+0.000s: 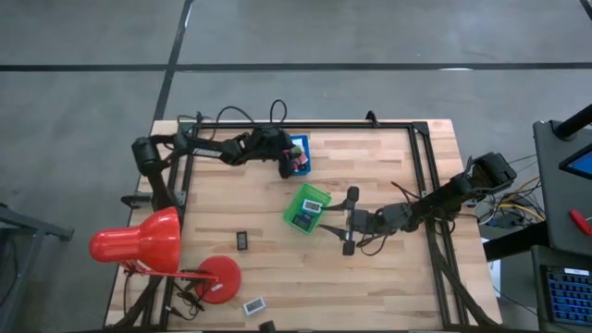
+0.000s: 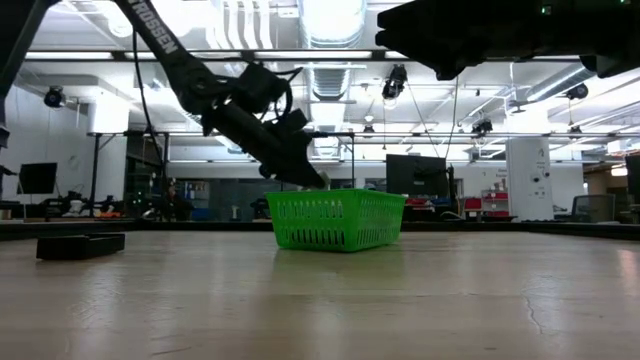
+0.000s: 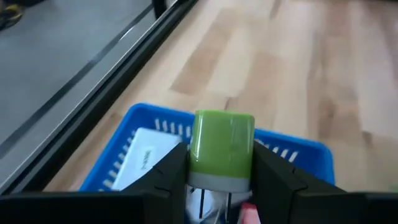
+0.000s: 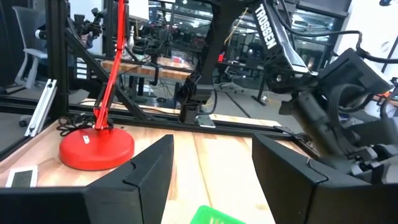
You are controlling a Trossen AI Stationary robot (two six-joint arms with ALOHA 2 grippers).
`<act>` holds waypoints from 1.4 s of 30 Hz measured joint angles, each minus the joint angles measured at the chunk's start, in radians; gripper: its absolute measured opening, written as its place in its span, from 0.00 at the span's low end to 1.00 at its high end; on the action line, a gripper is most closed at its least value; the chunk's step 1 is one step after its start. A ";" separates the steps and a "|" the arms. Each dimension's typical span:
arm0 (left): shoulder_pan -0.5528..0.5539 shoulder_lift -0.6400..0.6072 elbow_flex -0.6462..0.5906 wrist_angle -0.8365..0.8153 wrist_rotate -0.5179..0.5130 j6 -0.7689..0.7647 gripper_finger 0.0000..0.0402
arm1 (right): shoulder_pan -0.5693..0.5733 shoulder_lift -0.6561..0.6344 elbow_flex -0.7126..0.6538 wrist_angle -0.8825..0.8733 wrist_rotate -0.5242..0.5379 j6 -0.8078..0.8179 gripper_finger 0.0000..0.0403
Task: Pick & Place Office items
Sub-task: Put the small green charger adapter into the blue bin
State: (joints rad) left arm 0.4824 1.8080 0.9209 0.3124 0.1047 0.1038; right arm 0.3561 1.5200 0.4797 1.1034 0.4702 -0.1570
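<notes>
My left gripper (image 1: 289, 165) hangs over the blue tray (image 1: 303, 141) at the table's far edge, shut on a green office item (image 3: 221, 146) with a grey end. In the tray lie a white piece (image 3: 144, 160) and a pink one (image 3: 250, 214). The green tray (image 1: 292, 205) sits mid-table with a few small pieces inside. My right gripper (image 1: 340, 222) waits open just right of the green tray, with nothing between its fingers (image 4: 146, 171). A dark piece (image 1: 242, 240) and a white piece (image 1: 253, 304) lie flat on the table nearer the front. My left gripper pinches the green item by its two opposite sides (image 3: 194, 163) between the two fingers. The fingers slant downward over the blue tray. The item's green end sticks out beyond the fingertips, and it hangs clear above the tray's contents.
A red desk lamp (image 1: 139, 242) with a round base (image 1: 217, 279) stands at the near left. A black frame rail (image 1: 351, 125) runs along the far edge and the sides. Bare wood lies between the two trays and the front edge.
</notes>
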 joint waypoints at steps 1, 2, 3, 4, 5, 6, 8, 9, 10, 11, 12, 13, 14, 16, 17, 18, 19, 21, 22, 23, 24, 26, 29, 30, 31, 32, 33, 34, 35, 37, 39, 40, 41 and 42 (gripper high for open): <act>0.002 -0.001 0.005 -0.017 -0.017 0.004 0.33 | 0.000 0.000 0.000 0.000 0.000 0.000 0.53; 0.003 -0.004 0.011 -0.038 -0.034 0.010 0.33 | 0.000 0.000 0.000 0.000 0.000 0.000 0.53; 0.005 -0.008 0.016 -0.061 -0.049 0.016 0.33 | 0.000 0.000 0.000 0.000 0.000 0.000 0.53; 0.007 -0.011 0.019 -0.085 -0.065 0.019 0.33 | 0.000 0.000 0.000 0.000 0.000 0.000 0.53; 0.010 -0.012 0.022 -0.102 -0.080 0.019 0.33 | 0.000 0.000 0.000 0.000 0.000 0.000 0.53; 0.013 -0.013 0.024 -0.117 -0.093 0.020 0.33 | 0.000 0.000 0.000 0.000 0.000 0.000 0.53; 0.017 -0.013 0.024 -0.138 -0.112 0.023 0.33 | 0.000 0.000 0.000 0.000 0.000 0.000 0.53; 0.019 -0.013 0.024 -0.143 -0.121 0.023 0.33 | 0.000 0.000 0.000 0.001 0.001 0.000 0.53; 0.019 -0.013 0.024 -0.150 -0.129 0.029 0.33 | 0.000 0.000 0.000 0.000 0.001 0.000 0.53; 0.021 -0.013 0.024 -0.157 -0.132 0.033 0.33 | 0.000 0.000 0.000 0.000 0.001 0.000 0.53; 0.021 -0.013 0.024 -0.160 -0.132 0.035 0.33 | 0.000 0.000 0.000 0.001 0.001 0.000 0.53; 0.021 -0.013 0.024 -0.160 -0.132 0.038 0.33 | 0.000 0.000 0.000 0.001 0.001 -0.001 0.53; 0.021 -0.013 0.024 -0.159 -0.132 0.038 0.33 | 0.000 0.000 0.001 0.001 0.002 -0.001 0.53; 0.022 -0.013 0.024 -0.160 -0.132 0.038 0.33 | 0.000 0.000 0.002 0.001 0.002 -0.002 0.53; 0.022 -0.013 0.024 -0.165 -0.132 0.038 0.33 | 0.000 0.000 0.002 0.001 0.002 -0.001 0.53; 0.024 -0.013 0.024 -0.168 -0.132 0.041 0.33 | 0.000 0.000 0.002 0.001 0.002 -0.001 0.53; 0.025 -0.013 0.024 -0.171 -0.132 0.043 0.33 | 0.000 0.000 0.002 0.001 0.002 -0.001 0.53; 0.029 -0.013 0.024 -0.174 -0.132 0.045 0.33 | 0.000 0.000 0.002 0.002 0.002 -0.001 0.53; 0.031 -0.013 0.024 -0.179 -0.132 0.045 0.33 | 0.000 0.000 0.002 0.002 0.002 -0.001 0.53; 0.033 -0.013 0.024 -0.182 -0.132 0.045 0.33 | 0.000 0.000 0.002 0.002 0.002 -0.001 0.53; 0.034 -0.013 0.024 -0.183 -0.132 0.045 0.33 | 0.000 0.000 0.002 0.002 0.003 -0.001 0.53; 0.036 -0.013 0.024 -0.187 -0.132 0.046 0.33 | 0.000 0.000 0.002 0.003 0.003 -0.001 0.53; 0.037 -0.012 0.024 -0.195 -0.132 0.048 0.33 | 0.000 0.000 0.002 0.003 0.003 -0.001 0.53; 0.037 -0.012 0.024 -0.195 -0.132 0.049 0.33 | 0.000 0.000 0.002 0.003 0.003 -0.001 0.53; 0.037 -0.012 0.024 -0.195 -0.131 0.049 0.33 | 0.000 0.000 0.002 0.003 0.003 -0.001 0.53; 0.037 -0.012 0.024 -0.195 -0.127 0.050 0.33 | 0.000 0.000 0.002 0.004 0.003 -0.001 0.53; 0.037 -0.012 0.024 -0.195 -0.127 0.053 0.33 | 0.000 0.000 0.002 0.005 0.003 -0.001 0.53; 0.037 -0.012 0.024 -0.195 -0.123 0.056 0.33 | 0.000 0.000 0.002 0.007 0.003 -0.001 0.53; 0.037 -0.012 0.024 -0.195 -0.119 0.057 0.33 | 0.000 0.000 0.002 0.007 0.003 -0.001 0.53; 0.037 -0.012 0.024 -0.195 -0.111 0.057 0.33 | 0.000 0.000 0.002 0.010 0.003 -0.001 0.53; 0.037 -0.011 0.024 -0.195 -0.099 0.057 0.33 | 0.000 -0.001 0.002 0.010 0.003 -0.001 0.53; 0.037 -0.011 0.024 -0.195 -0.096 0.057 0.33 | 0.000 -0.002 0.002 0.011 0.003 -0.001 0.53; 0.037 -0.011 0.024 -0.195 -0.094 0.058 0.33 | 0.000 -0.002 0.002 0.011 0.003 -0.001 0.53; 0.037 -0.011 0.024 -0.195 -0.094 0.057 0.33 | 0.000 -0.002 0.002 0.011 0.003 -0.001 0.53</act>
State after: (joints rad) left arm 0.5198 1.7966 0.9447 0.1177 0.0109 0.1612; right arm 0.3557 1.5177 0.4822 1.1141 0.4728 -0.1581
